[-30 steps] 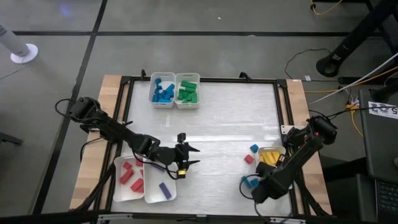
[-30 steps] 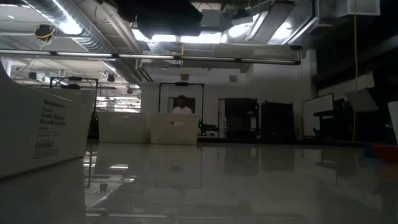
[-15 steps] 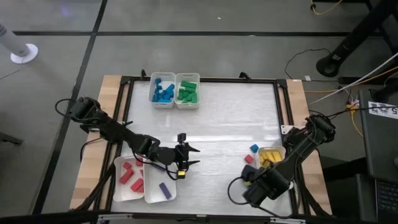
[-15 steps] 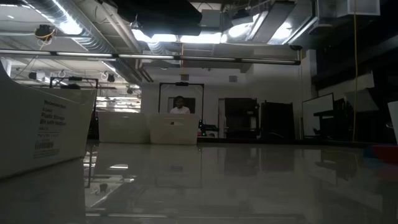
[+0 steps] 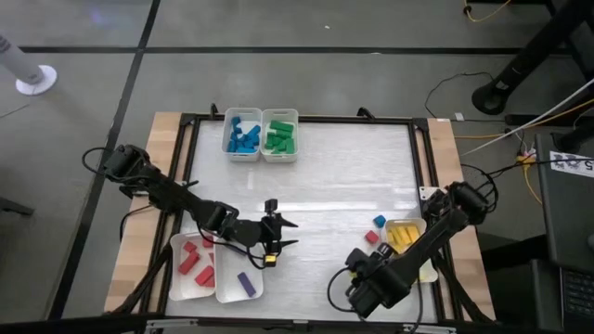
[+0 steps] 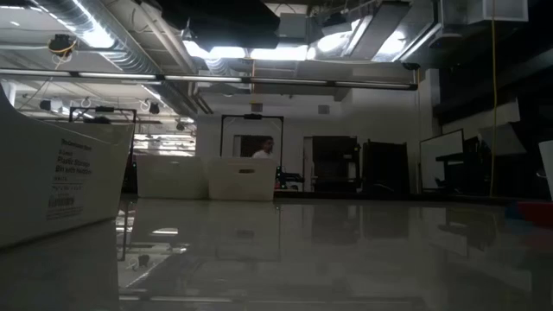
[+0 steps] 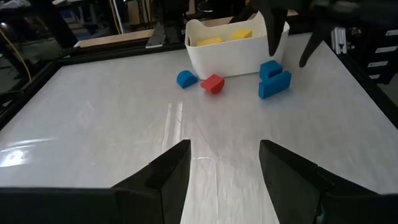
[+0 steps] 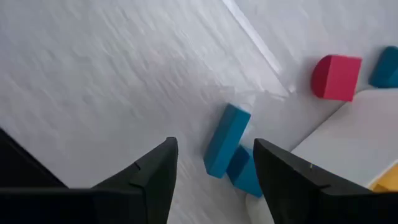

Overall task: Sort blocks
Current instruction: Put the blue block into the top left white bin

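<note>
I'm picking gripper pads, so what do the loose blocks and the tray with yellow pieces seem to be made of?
The blue blocks and the red block look like painted wood or hard plastic: solid colour, crisp edges, matte faces. The white tray looks like thin moulded plastic, with smooth, slightly glossy walls and rounded corners.

Dim room with bright ceiling lights [image 6: 259, 52], exposed ducts [image 6: 112, 39], grey floor [image 5: 83, 111]

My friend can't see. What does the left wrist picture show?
Two open dark fingers frame a white table. Beyond them a red block and blue blocks lie beside a tray of yellow blocks.
</note>
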You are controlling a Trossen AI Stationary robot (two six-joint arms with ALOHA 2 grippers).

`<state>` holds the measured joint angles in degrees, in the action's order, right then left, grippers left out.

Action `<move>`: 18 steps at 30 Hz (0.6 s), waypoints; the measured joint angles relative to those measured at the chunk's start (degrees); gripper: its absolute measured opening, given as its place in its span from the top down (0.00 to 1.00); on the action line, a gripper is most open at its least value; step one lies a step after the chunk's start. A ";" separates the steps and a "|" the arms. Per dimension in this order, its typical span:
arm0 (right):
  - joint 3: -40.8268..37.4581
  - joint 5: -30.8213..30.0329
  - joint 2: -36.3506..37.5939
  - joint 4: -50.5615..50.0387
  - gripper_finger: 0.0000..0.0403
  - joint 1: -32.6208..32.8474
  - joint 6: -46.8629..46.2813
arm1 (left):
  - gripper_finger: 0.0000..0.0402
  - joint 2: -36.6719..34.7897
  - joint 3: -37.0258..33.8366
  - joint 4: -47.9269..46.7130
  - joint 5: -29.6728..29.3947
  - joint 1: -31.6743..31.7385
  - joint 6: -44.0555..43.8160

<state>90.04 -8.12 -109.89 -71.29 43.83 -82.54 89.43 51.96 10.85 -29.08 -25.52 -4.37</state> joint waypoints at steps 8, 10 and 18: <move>0.00 1.66 -3.94 -0.78 0.48 0.00 -0.14 | 0.55 0.00 0.00 0.09 0.00 -0.02 -0.10; 0.00 1.66 -4.65 -0.86 0.48 0.00 -0.14 | 0.55 0.00 0.00 0.07 0.00 -0.02 -0.11; -0.69 1.64 -6.31 -3.25 0.48 -0.49 0.21 | 0.55 0.00 0.00 0.07 0.00 -0.02 -0.12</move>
<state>89.35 -6.48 -116.20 -74.54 43.35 -82.32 89.43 51.96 10.92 -29.08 -25.54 -4.49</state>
